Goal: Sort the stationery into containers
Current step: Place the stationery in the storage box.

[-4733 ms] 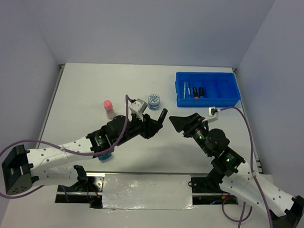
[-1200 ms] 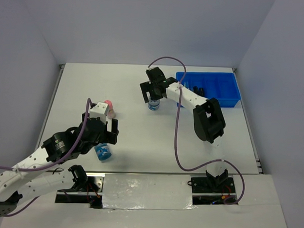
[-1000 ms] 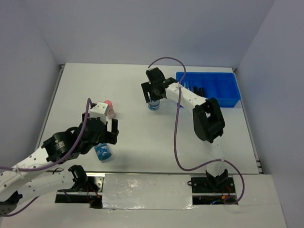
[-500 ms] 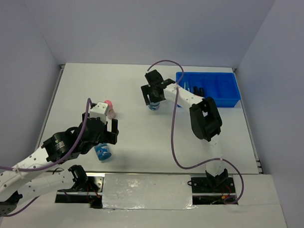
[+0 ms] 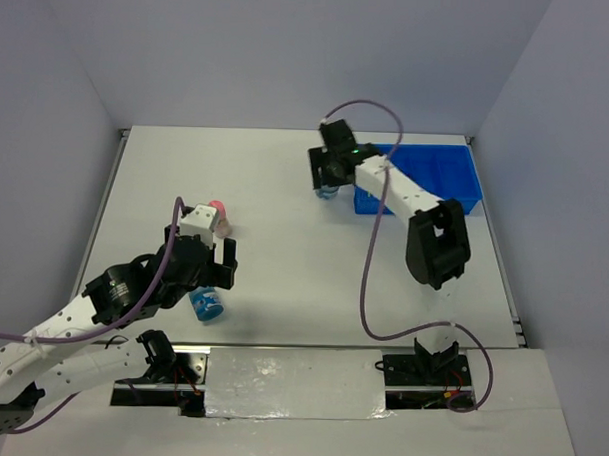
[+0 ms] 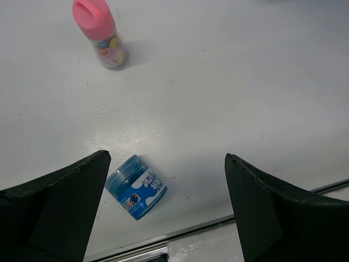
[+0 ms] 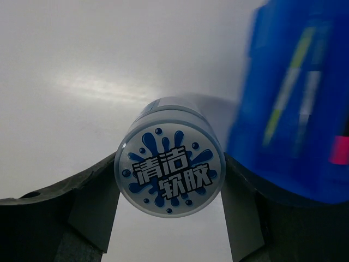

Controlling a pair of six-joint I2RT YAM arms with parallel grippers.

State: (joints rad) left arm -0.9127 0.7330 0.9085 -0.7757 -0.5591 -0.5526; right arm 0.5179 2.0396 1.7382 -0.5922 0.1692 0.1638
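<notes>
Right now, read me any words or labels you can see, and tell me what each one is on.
"清洁软胶": on the lid of the blue jar held in the right gripper.
White lettering on the second jar, which lies on its side: too small to read.
Pink-capped bottle: coloured print, no legible text.
Tray contents: blurred, unreadable.

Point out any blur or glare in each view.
Right wrist: the blue tray is smeared with blur, while the held jar is sharp. Left wrist: crisp, with a soft sheen on the table. Top external: even light, only faint shadows.
</notes>
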